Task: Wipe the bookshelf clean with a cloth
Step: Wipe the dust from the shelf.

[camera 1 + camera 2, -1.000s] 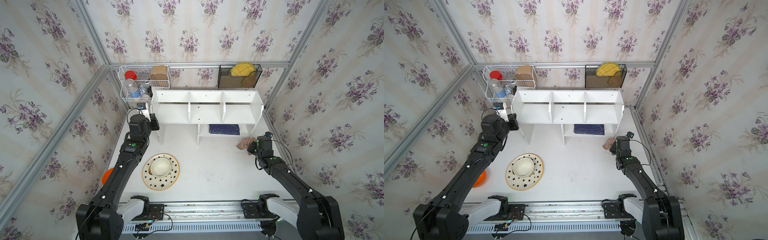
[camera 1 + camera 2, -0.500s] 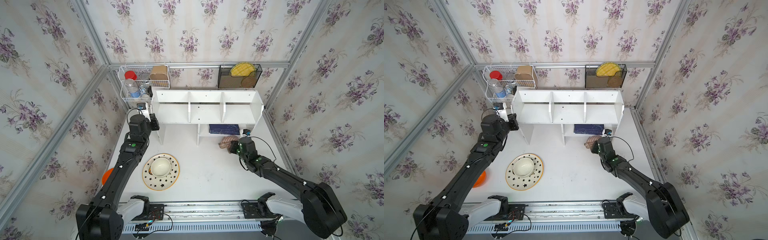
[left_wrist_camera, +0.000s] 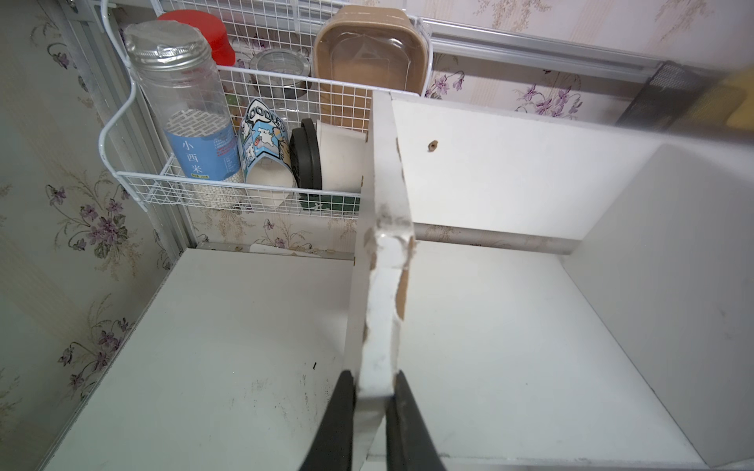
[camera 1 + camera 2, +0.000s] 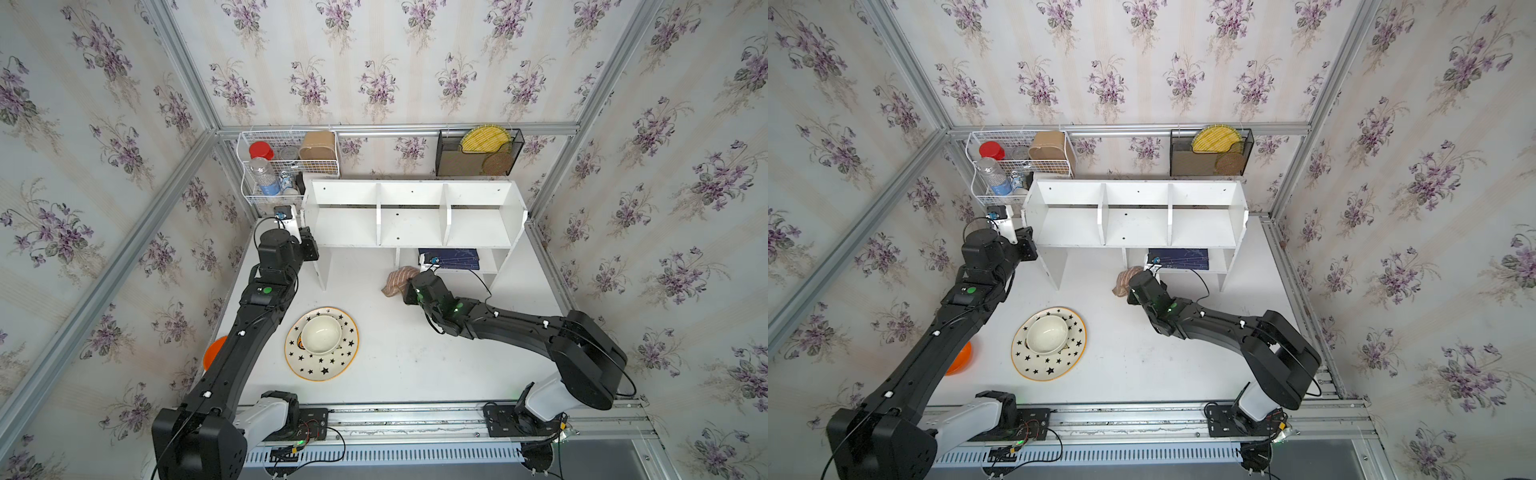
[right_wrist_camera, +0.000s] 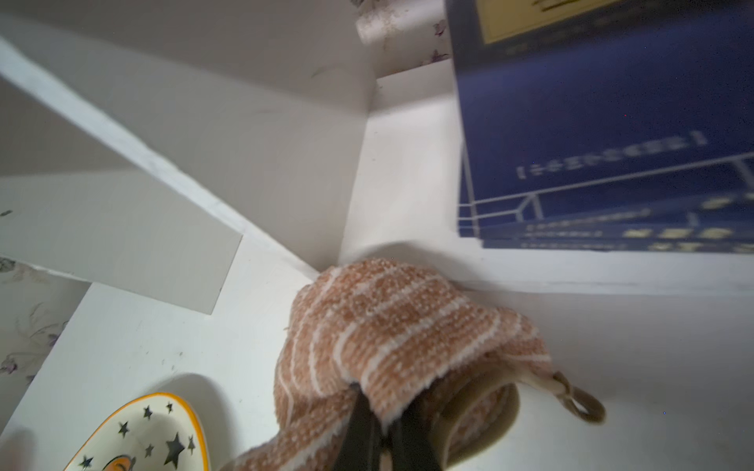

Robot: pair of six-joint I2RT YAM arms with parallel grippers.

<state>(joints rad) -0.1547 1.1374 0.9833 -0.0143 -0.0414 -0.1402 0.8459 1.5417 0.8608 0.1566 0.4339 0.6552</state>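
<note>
Right arm first: my right gripper [image 5: 381,412] is clamped tight on the cloth [image 5: 391,326]. It's pinching a fold near one edge, so most of the towel bunches up just ahead of my fingertips, and the little corner loop hangs off to the side. In a top view that bundle sits low over the table [image 4: 395,353], pushed up against the front left corner of the lower shelf [image 4: 487,264], right where the shelf meets its upright support. The wrist view shows the cloth touching that front edge. The blue book [image 5: 604,122] lies flat on the shelf just past it, apart from the towel. The star plate [image 4: 332,368] is nearby on the table, on the side away from the shelf.

Meanwhile my left gripper [image 3: 374,375] is closed on the bookshelf [image 4: 411,226] itself, with one finger on each face of the chipped left end panel, gripping its front edge. The cloth is well away from that hand, over toward the middle of the unit.
</note>
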